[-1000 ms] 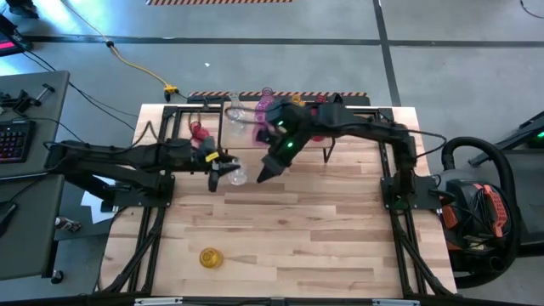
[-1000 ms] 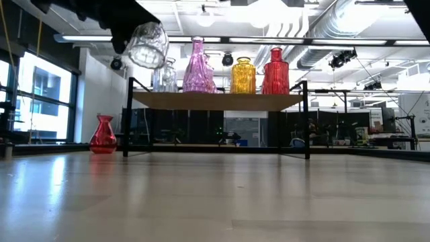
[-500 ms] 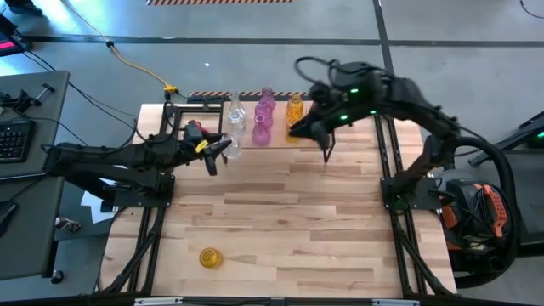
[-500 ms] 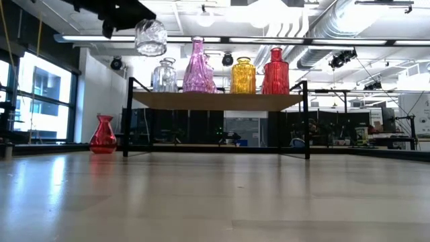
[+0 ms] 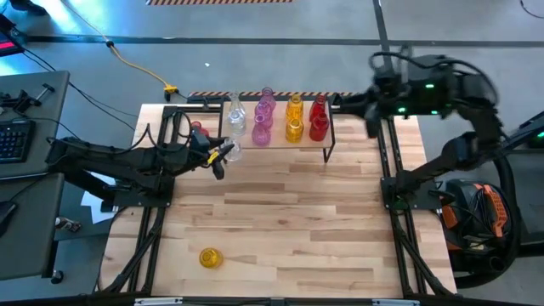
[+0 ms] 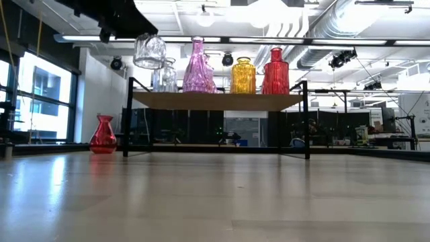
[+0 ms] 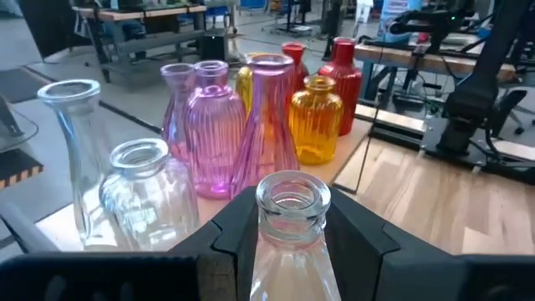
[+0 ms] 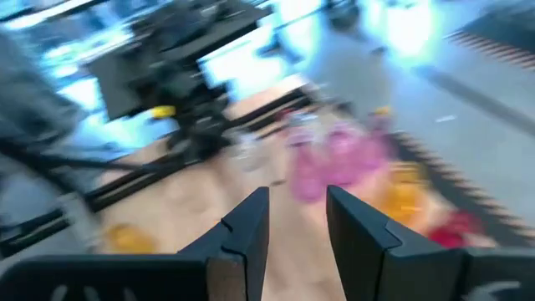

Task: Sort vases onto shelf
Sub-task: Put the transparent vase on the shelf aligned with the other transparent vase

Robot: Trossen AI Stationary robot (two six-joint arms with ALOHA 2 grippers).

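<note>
**High view: clear vase carried at the shelf's left end**

High view: the left gripper [image 5: 219, 158] pinches a clear vase [image 5: 232, 151] just beside the shelf [image 5: 327, 136]. The right gripper [image 5: 371, 124] hangs off past the shelf's right end.

Low view: the clear vase [image 6: 149, 51] is in the air above the shelf's left end; a red vase [image 6: 103, 135] stands on the table [image 6: 215, 202].

Left wrist view: dark fingers [image 7: 355, 238] clamp the vase's neck.

Right wrist view: its fingers [image 8: 248, 226] stand apart, holding nothing.
</note>
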